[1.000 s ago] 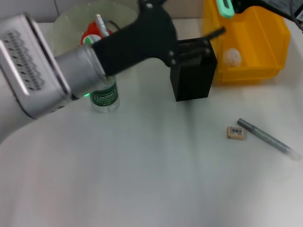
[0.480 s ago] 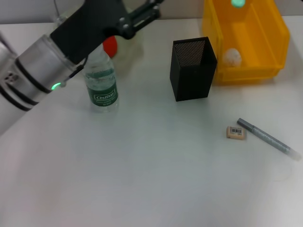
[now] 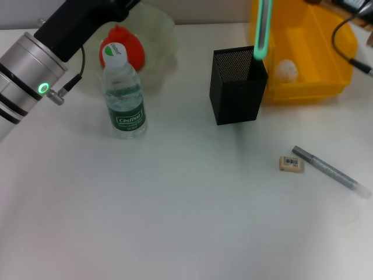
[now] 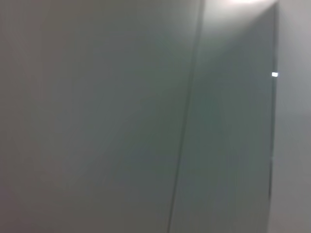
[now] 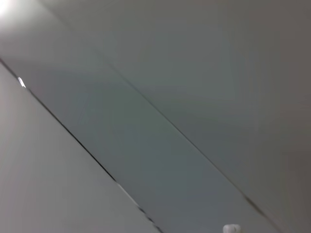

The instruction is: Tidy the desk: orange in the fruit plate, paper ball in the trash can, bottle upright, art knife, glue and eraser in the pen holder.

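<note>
Your left arm (image 3: 41, 64) reached across the far-left corner toward the fruit plate (image 3: 157, 35), its hand out of view, and neither hand showed, so you could not tell the left one's grip. The orange (image 3: 125, 49) sat in that plate, the bottle (image 3: 123, 96) upright just in front of it, and your right hand held a green stick above the pen holder (image 3: 236, 96) beside the trash can (image 3: 309, 52) holding the paper ball (image 3: 285, 70). The eraser (image 3: 291, 164) lay just beside a grey pen (image 3: 329, 170) near the table's (image 3: 175, 210) right edge, with open surface across the near half.
</note>
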Tool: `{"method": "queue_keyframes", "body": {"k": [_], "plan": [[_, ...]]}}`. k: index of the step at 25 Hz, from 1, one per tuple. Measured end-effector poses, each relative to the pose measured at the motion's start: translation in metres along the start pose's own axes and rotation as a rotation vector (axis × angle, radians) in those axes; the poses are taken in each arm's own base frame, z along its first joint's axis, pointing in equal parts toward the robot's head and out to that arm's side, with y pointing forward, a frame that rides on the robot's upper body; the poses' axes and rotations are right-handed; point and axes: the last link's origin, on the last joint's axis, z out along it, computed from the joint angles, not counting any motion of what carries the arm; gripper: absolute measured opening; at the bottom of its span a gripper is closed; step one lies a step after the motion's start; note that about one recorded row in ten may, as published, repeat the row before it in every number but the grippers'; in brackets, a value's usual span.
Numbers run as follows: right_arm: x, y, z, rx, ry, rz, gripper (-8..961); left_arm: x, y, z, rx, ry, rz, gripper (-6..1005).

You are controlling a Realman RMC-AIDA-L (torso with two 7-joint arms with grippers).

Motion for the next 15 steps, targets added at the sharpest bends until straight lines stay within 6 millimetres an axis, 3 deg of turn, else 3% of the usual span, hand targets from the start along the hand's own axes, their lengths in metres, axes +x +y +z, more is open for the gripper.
{"method": "queue_keyframes", "body": {"k": [8, 15], "plan": [[0.014, -0.013, 0.008, 0.099, 0.049, -0.155, 186, 0.000, -0.008, 0.000, 0.043, -0.010, -0.027, 811], [0.002, -0.017, 0.011, 0.147, 0.048, -0.252, 192, -0.001, -0.008, 0.000, 0.055, -0.008, -0.016, 811]]}}
